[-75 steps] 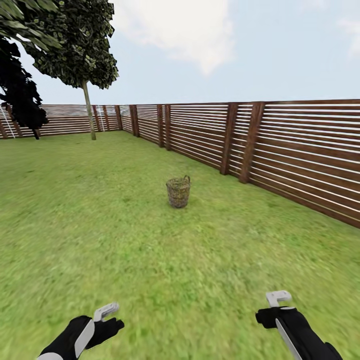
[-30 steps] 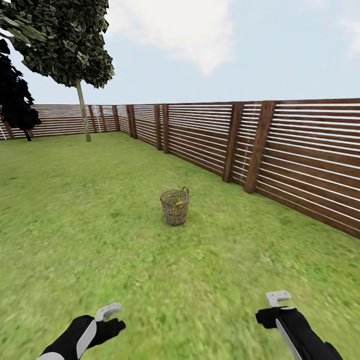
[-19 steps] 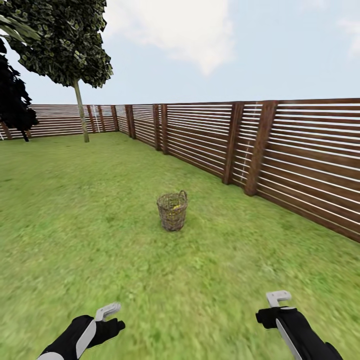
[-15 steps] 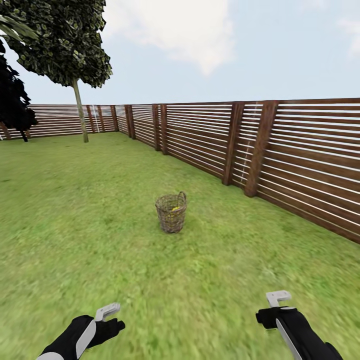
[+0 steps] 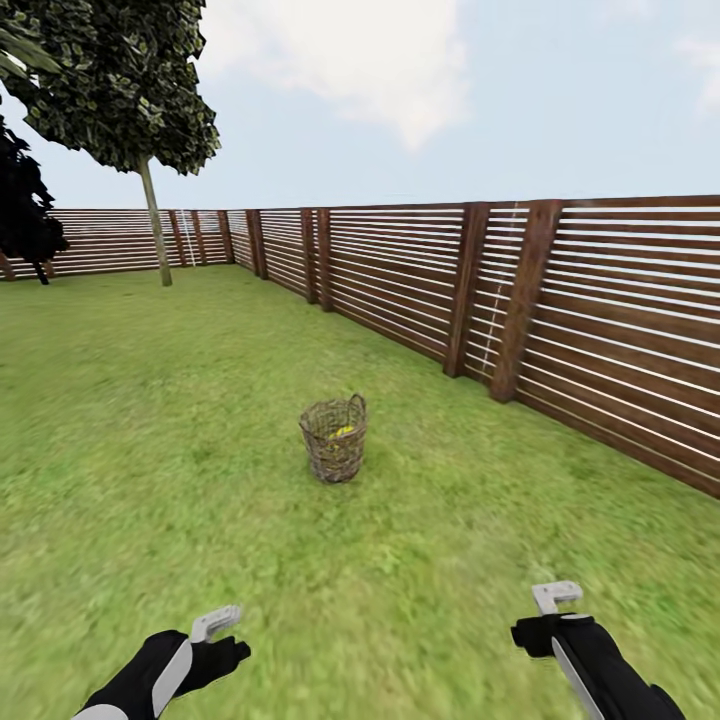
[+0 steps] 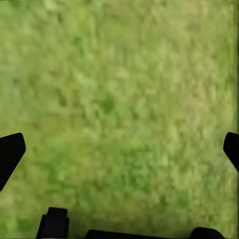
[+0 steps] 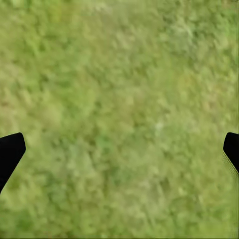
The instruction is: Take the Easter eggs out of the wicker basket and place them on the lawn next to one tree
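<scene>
From the head view I see the small round brown woven wicker basket standing upright on the mottled green lawn, well ahead of both sets of fingers and roughly between them. It tapers toward its base, has a loop handle at the far rim, and a patch of yellow shows inside; I cannot count the eggs. The brown horizontal-slat wooden fence runs beyond it on my right, and the thin pale-trunked tree with a leafy crown stands far off near the fence corner, beside a near-black tree.

My left gripper and right gripper hang low over bare grass. The wrist views add what the head view cannot: in each, the dark fingertips sit at opposite edges, spread wide, with nothing but grass between them.
</scene>
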